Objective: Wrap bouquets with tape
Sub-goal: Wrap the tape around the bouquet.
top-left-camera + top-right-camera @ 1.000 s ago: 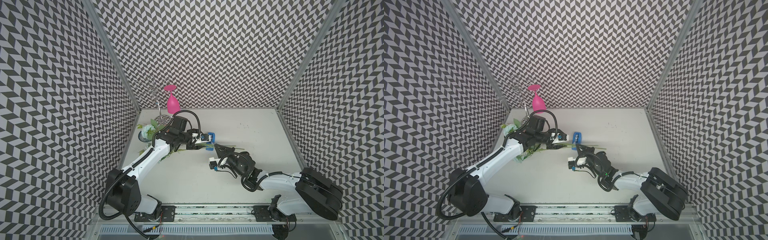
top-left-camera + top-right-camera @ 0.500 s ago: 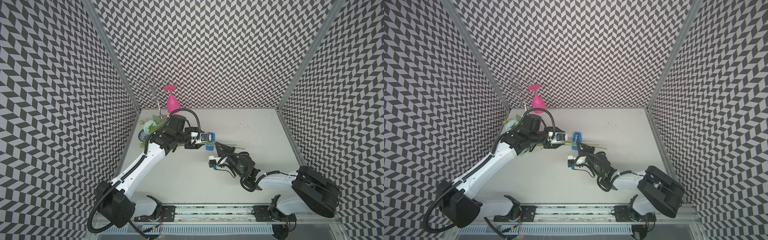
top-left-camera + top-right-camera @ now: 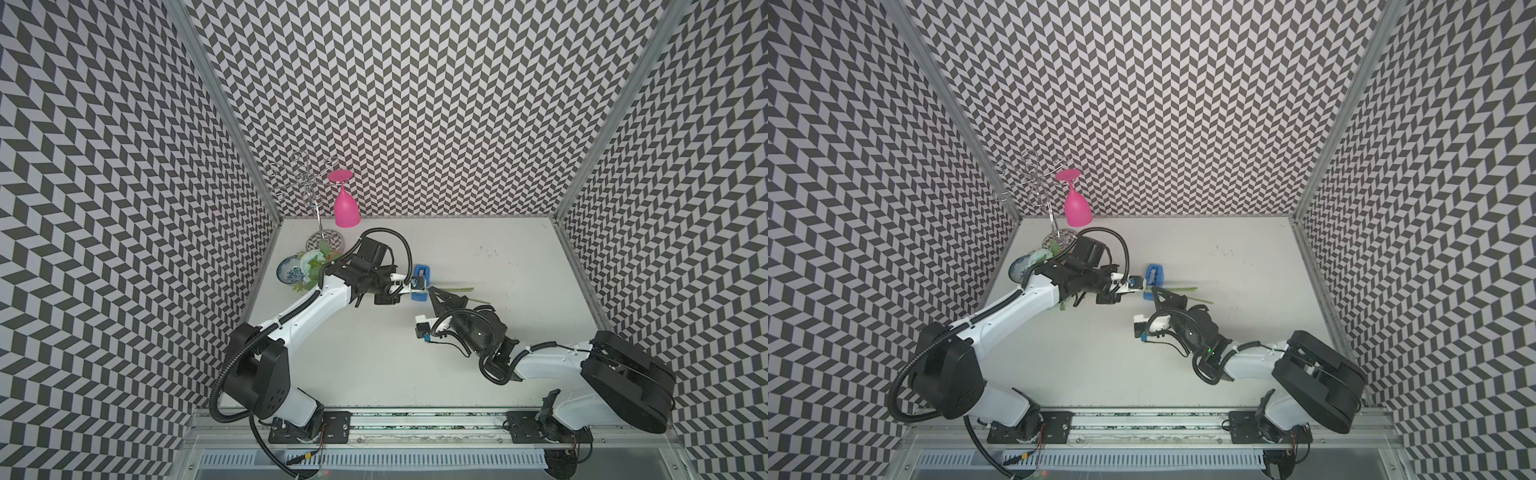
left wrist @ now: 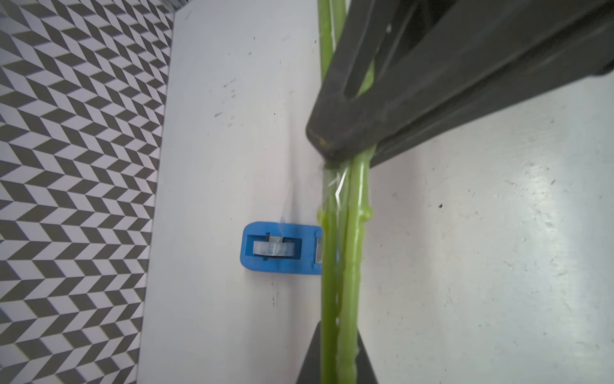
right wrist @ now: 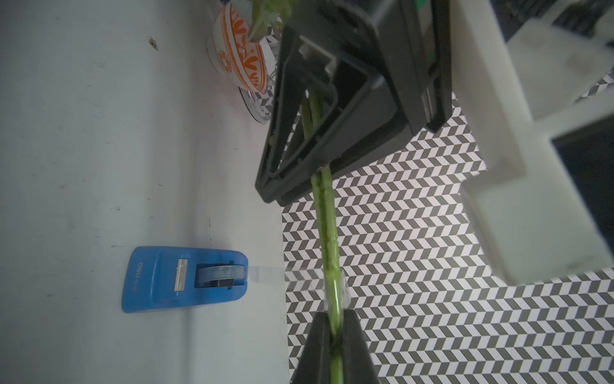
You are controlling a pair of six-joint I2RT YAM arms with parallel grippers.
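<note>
Both grippers clamped on the bouquet stems (image 4: 345, 266): left gripper (image 3: 405, 286) nearer the blooms (image 3: 309, 266), right gripper (image 3: 434, 293) nearer the cut ends. Tape dispenser (image 3: 420, 282) sits on the surface (image 3: 498, 332) right beside the stems, clear strip (image 5: 282, 276) running to them. Bowl (image 3: 291, 272) and pink glass (image 3: 346, 208) crowd the far-left corner; right half is open.

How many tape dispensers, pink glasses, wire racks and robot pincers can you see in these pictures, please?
Tape dispenser: 1
Pink glass: 1
Wire rack: 1
Pincers: 2, the left pincer and the right pincer
Total: 5
</note>
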